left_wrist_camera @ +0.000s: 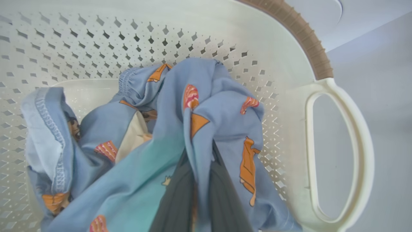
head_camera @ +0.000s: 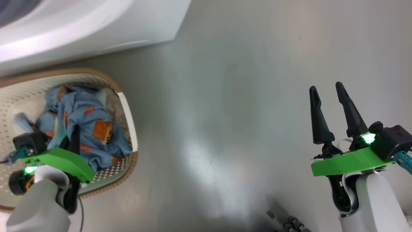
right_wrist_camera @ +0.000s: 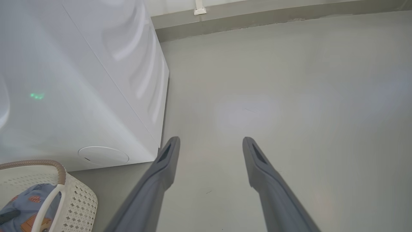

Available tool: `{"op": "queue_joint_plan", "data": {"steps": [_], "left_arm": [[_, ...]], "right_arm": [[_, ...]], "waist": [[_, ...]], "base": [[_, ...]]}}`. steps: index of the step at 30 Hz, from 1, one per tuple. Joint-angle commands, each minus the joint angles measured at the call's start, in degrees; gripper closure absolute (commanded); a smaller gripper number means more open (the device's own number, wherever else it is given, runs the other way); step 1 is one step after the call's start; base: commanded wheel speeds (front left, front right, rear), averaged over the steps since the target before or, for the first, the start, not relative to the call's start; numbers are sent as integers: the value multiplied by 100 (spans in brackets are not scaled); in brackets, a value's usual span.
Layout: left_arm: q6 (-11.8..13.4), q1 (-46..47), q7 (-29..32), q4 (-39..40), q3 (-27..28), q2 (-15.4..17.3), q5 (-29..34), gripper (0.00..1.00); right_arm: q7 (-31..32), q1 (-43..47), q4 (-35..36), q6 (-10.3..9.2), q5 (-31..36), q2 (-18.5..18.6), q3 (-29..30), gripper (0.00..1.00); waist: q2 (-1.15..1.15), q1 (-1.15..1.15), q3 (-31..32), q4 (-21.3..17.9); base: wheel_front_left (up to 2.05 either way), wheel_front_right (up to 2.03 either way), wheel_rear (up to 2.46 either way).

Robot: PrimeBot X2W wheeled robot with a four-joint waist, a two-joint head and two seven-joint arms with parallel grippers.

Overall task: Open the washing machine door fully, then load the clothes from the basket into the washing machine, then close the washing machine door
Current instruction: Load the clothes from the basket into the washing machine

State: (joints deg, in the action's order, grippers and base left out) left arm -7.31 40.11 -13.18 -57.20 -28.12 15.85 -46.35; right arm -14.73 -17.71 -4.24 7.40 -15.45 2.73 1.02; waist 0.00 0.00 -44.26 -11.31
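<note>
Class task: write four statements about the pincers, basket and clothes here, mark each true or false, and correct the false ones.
1. The left pincer is shut on the clothes. True.
2. The right pincer holds a garment. False: it is open and empty above the floor.
3. The clothes lie in the basket. True.
4. The basket stands on the washing machine. False: it stands on the floor beside it.

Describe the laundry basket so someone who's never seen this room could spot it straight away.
Find the big white washing machine; on the grey floor near its round lower hatch stands the basket. Unlike the smooth machine, it is cream perforated plastic with a brown woven-look rim, holding blue clothes with orange prints.
</note>
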Motion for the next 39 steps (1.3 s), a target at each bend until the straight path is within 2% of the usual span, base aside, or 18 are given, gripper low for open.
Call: {"op": "queue_joint_plan", "data": {"steps": [1, 6, 11, 19, 24, 39], "left_arm": [[-17, -226, -86, 109, 98, 157, -54, 100], [-17, -420, -174, 463, 121, 159, -66, 100], [1, -763, -180, 1147, 623, 125, 288, 100], [36, -1746, -181, 2405, 1706, -242, 1069, 100], [41, -2271, -181, 3089, 2177, -503, 1480, 100], [15, -3215, -182, 4464, 2852, -918, 2332, 100]], "right_arm": [[-27, 152, 83, 9, 89, 15, -80, 0], [-27, 208, 24, 9, 217, 15, -45, 0], [-27, 277, -24, 9, 317, 15, 17, 0], [-27, 464, -148, 9, 398, 15, 30, 0], [-27, 584, -229, 9, 351, 15, 31, 0], [-27, 880, -459, 9, 426, 15, 12, 0]], "waist": [[0, 0, 293, 187], [0, 0, 711, 398], [0, 0, 1148, 616], [0, 0, 1961, 904], [0, 0, 2392, 996], [0, 0, 3403, 1075]], "base": [[0, 0, 0], [0, 0, 0], [0, 0, 0], [0, 0, 0], [0, 0, 0], [0, 0, 0]]}}
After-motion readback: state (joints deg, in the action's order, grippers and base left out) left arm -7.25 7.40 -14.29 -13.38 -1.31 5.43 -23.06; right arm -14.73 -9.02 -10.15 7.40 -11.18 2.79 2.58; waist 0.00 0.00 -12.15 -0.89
